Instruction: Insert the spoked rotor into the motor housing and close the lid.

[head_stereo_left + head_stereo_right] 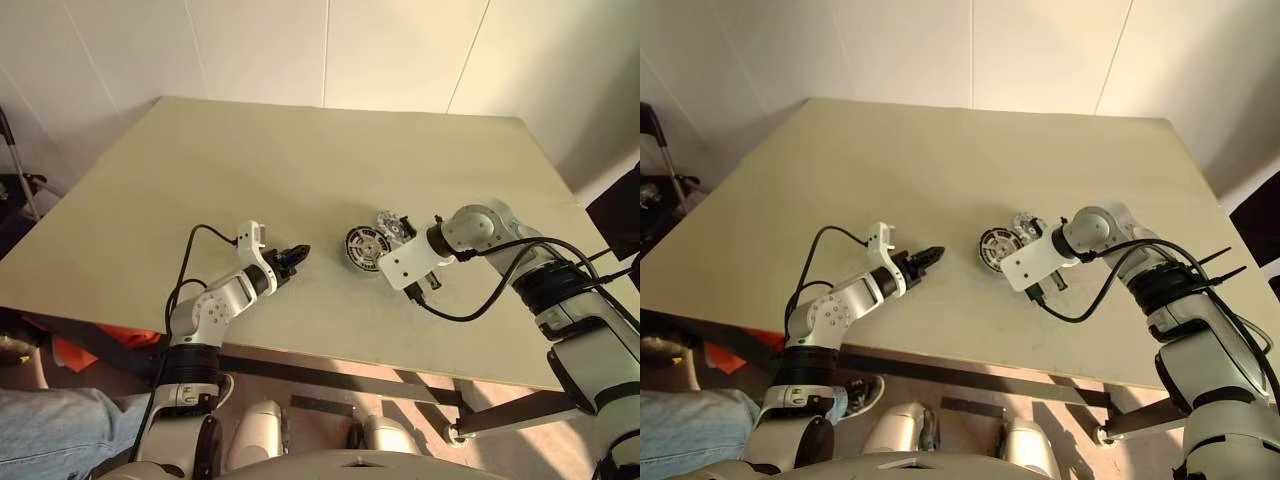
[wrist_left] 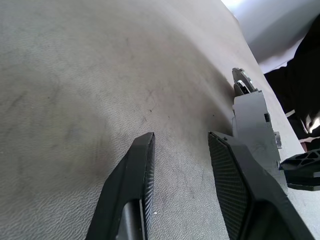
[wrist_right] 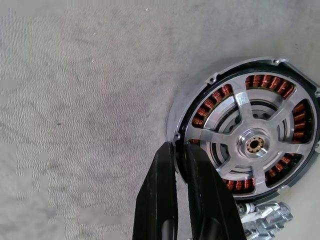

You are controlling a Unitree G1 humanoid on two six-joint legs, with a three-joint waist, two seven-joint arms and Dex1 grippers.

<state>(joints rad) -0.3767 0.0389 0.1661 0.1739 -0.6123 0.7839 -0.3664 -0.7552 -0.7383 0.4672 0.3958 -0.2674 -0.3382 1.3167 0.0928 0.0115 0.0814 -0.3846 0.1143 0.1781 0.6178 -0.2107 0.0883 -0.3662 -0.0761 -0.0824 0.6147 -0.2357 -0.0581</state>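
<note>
Nearest on the pale table, the left gripper hovers low over bare tabletop, its two black fingers spread apart with nothing between them, pointing toward the parts at the table's middle. A little farther in and to the right, the right gripper angles down beside the motor housing; its fingers are pressed nearly together, their tips at the housing's silver rim, though whether they pinch the rim or merely touch it cannot be told. The housing lies flat on the table, coppery windings showing around its inside, and the spoked rotor appears to sit within it, pale silver spokes radiating from a central hub. Just beside the housing, on its side toward the right arm, lies a silver-grey metal part, apparently the lid, touching or almost touching the housing's rim; its detail is too small to make out. Beyond these parts the table runs bare to the white wall.
</note>
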